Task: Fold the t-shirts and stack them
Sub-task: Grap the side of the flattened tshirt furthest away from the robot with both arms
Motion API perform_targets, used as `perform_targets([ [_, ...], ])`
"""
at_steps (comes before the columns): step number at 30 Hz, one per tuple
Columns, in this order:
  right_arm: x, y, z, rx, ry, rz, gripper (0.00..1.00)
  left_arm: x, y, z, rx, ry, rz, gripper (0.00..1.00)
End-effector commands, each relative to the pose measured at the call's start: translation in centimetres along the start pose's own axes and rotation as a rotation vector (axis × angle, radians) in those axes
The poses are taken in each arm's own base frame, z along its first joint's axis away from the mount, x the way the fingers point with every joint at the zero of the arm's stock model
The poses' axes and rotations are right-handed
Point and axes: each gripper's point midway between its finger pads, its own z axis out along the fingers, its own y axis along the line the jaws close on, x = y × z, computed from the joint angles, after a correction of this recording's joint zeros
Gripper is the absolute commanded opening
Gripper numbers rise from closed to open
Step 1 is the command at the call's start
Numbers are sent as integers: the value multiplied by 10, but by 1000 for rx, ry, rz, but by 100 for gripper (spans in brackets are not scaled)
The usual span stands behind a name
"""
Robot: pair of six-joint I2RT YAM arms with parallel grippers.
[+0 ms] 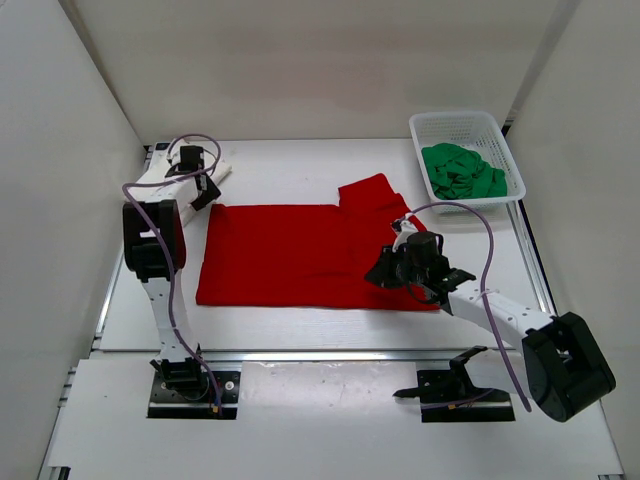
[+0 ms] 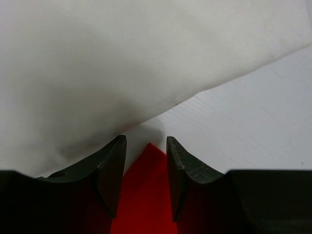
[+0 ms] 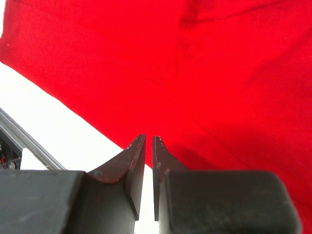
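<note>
White table (image 1: 300, 325), boxed in by white walls, carries three t-shirts and one basket. The two fingers (image 2: 111, 165) of the left gripper (image 2: 146, 140) stand spread over the far left corner of the red t-shirt (image 2: 145, 200), gripping nothing. The white t-shirt (image 2: 97, 73) lies just beyond that corner. The two fingers of the right gripper (image 3: 148, 139) are nearly pressed together above the red t-shirt, well in from its near right corner; whether cloth is nipped I cannot tell. The red t-shirt lies flat, folded in half lengthwise. Beyond its far right, one green t-shirt (image 1: 460, 172) sits crumpled in the basket (image 1: 450, 117).
</note>
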Motion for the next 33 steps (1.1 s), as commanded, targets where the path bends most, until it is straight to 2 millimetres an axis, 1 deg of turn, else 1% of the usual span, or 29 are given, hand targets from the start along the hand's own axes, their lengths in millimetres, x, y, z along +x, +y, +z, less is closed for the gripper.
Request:
perform_targets([
  [1,-25,15,-8,-47,-91,-39,9,-7,-5,-3,-5,20,33,49],
  [2,-32,19,-10,-56,-110,-49,10,-6,-6,-2,-5,32,43,49],
  [3,-36,19,-11,-56,-123,-42,10,-5,-2,0,-15,41,46,47],
  [4,-42,23,-12,-69,-133,-46,10,-4,-6,-2,-7,43,55,47],
  [5,-49,25,-13,-70,-152,-42,10,-2,-5,-3,-7,46,60,47],
  [6,-51,27,-14,-82,-151,-33,9,-2,0,-1,-14,47,55,45],
  [7,-57,30,-15,-83,-164,-35,10,1,-4,-4,0,50,69,46],
  [9,-71,35,-17,-86,-201,-45,10,3,1,-6,-17,46,66,47],
  [11,-74,43,-19,-102,-201,-51,10,1,0,-10,-15,38,82,46],
  [12,-80,41,-22,-94,-224,-56,11,4,3,-9,-26,43,87,46],
  [13,-82,44,-23,-106,-227,-59,10,8,2,-10,-23,49,97,45],
  [14,-83,43,-22,-105,-230,-45,11,3,3,-11,-24,34,94,45],
  [15,-88,46,-24,-111,-244,-50,10,6,-1,-14,-14,36,104,45],
  [16,-87,44,-24,-111,-242,-47,10,5,4,-13,-23,35,103,42],
  [17,-89,43,-24,-110,-246,-44,11,6,0,-15,-14,32,108,39],
  [18,-90,45,-22,-112,-244,-46,11,7,3,-14,-22,33,108,37],
  [19,-95,45,-22,-110,-255,-44,11,8,4,-15,-22,37,108,35],
  [21,-96,40,-17,-95,-252,-41,11,9,7,-14,-26,38,103,35],
  [22,-99,38,-16,-86,-255,-30,12,10,5,-16,-18,39,110,35],
  [23,-102,38,-13,-87,-258,-33,11,10,3,-19,-17,34,115,37],
  [25,-110,36,-9,-82,-266,-33,11,9,5,-17,-19,28,112,36],
  [26,-113,35,-7,-80,-269,-26,13,8,6,-16,-21,27,106,30],
  [27,-117,30,-2,-60,-276,-33,13,9,6,-16,-22,30,111,26],
  [28,-120,22,5,-31,-274,-31,13,8,3,-18,-15,25,109,25],
  [29,-117,14,13,-12,-252,-14,13,7,1,-20,-6,18,108,23],
  [30,-129,15,15,-13,-268,-16,13,8,4,-17,-8,21,105,20],
  [31,-135,6,22,7,-272,-20,15,6,2,-18,6,16,94,19],
  [32,-141,-4,30,38,-270,-14,17,11,-2,-18,24,21,90,16],
  [33,-149,-9,32,58,-282,-19,18,11,-6,-19,41,18,81,14],
])
